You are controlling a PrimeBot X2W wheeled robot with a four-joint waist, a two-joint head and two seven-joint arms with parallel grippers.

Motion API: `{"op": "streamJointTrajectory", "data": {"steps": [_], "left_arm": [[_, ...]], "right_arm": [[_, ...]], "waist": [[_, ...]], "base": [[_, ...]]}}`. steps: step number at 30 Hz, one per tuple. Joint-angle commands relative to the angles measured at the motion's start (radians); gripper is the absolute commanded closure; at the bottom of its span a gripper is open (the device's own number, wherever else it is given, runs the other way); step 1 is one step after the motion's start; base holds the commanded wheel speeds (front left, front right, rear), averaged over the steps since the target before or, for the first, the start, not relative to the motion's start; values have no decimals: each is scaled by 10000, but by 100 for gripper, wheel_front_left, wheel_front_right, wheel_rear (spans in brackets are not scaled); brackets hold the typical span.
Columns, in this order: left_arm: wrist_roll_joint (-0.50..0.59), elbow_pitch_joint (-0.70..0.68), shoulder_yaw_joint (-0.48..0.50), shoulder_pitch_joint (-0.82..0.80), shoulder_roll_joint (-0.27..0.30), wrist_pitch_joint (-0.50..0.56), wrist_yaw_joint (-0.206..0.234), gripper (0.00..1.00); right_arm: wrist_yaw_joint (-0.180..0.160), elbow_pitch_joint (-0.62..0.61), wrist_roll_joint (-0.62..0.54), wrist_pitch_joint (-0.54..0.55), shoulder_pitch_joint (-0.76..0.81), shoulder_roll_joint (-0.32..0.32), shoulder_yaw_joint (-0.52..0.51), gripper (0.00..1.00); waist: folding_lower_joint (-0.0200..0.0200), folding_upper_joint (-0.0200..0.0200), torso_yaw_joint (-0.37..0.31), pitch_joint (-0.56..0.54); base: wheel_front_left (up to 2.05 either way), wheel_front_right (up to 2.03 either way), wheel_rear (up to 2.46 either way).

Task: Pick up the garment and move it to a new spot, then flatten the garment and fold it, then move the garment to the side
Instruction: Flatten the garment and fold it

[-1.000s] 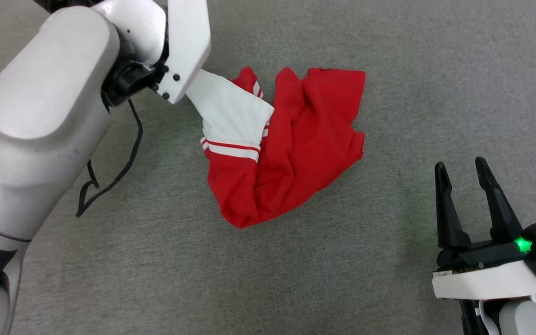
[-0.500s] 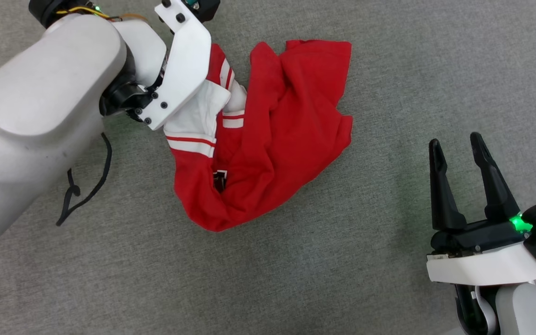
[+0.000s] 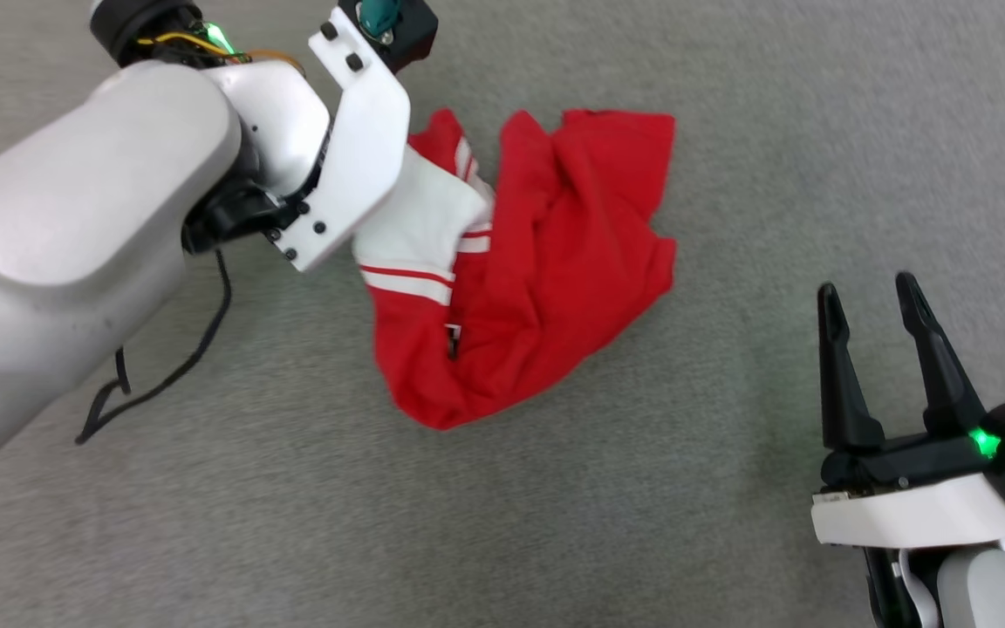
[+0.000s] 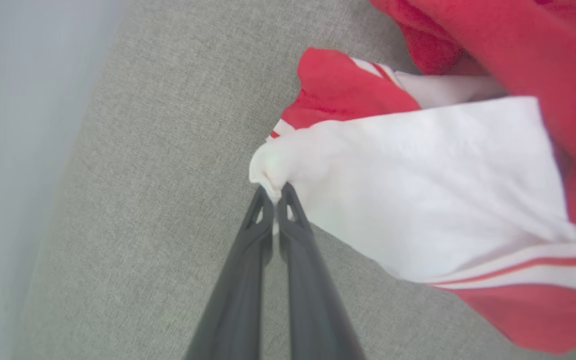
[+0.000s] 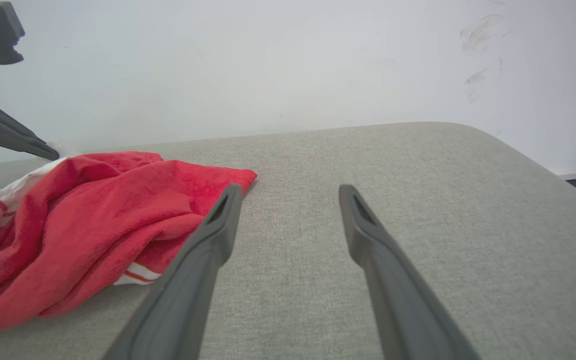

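1. One garment (image 3: 546, 288), red, lies crumpled in a single heap on the grey padded surface (image 3: 729, 523), near the middle of the head view.
2. One white sleeve (image 3: 420, 222) shows on its left side. It is edged with striped trim (image 3: 406, 281) of two white bands with a thin red line between them. A small patch of black print (image 3: 453, 342) peeks from a fold below the trim.
3. The left gripper (image 4: 274, 197) has its two dark fingers pressed together on a corner of that white sleeve, and the cloth is bunched to a point at the tips.
4. The right gripper (image 3: 866, 292) sits at the lower right of the head view, well apart from the garment. Its two fingers are spread wide with nothing between them.
5. The left arm (image 3: 92, 218), pale and bulky, fills the upper left of the head view. One thin black cable (image 3: 162, 375) loops below it over the surface.
6. One pale wall (image 5: 268, 65) stands behind the surface in the right wrist view.
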Motion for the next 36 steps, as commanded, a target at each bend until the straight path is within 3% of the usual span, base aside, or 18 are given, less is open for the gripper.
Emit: {"op": "streamJointTrajectory", "data": {"steps": [1,9,17,23,29,30,31,35,36], "left_arm": [[-61,-95,-10,287,61,-254,7,100],[-303,-626,-10,1291,1166,-2051,6,100],[-819,-664,-20,3855,2282,-3074,365,100],[-940,-446,-80,5754,2643,-3238,630,100],[-1065,-172,-67,6561,2497,-3691,950,100],[-985,-180,59,6489,2442,-3986,1044,28],[-958,-190,203,6453,2395,-4278,1163,0],[-716,-499,624,6435,2456,-5570,1457,0],[-473,-918,906,6621,2678,-6602,1872,0]], "right_arm": [[-7,8,-125,-24,171,14,-91,0],[-7,-41,-640,-24,701,15,-234,0],[-7,-45,-855,-24,1076,14,-190,0],[-7,-14,-961,-24,1284,14,-122,0],[-7,96,-1050,-24,1426,15,-109,0],[-7,119,-1075,-24,1425,15,-105,0],[-7,132,-1091,-24,1434,14,-132,0],[-7,158,-1097,-24,1591,15,-351,0],[-7,55,-1307,-24,1544,14,-489,0]], "waist": [[-1,0,537,-565],[-1,0,1609,-1549],[-1,0,1973,-1826],[-1,0,1936,-1891],[-1,0,1919,-2117],[-1,0,1924,-2196],[-1,0,1930,-2294],[-1,0,1963,-2786],[-1,0,2040,-3131]], "base": [[0,0,0],[0,0,0],[0,0,0],[0,0,0],[0,0,0],[0,0,0],[0,0,0],[0,0,0],[0,0,0]]}}
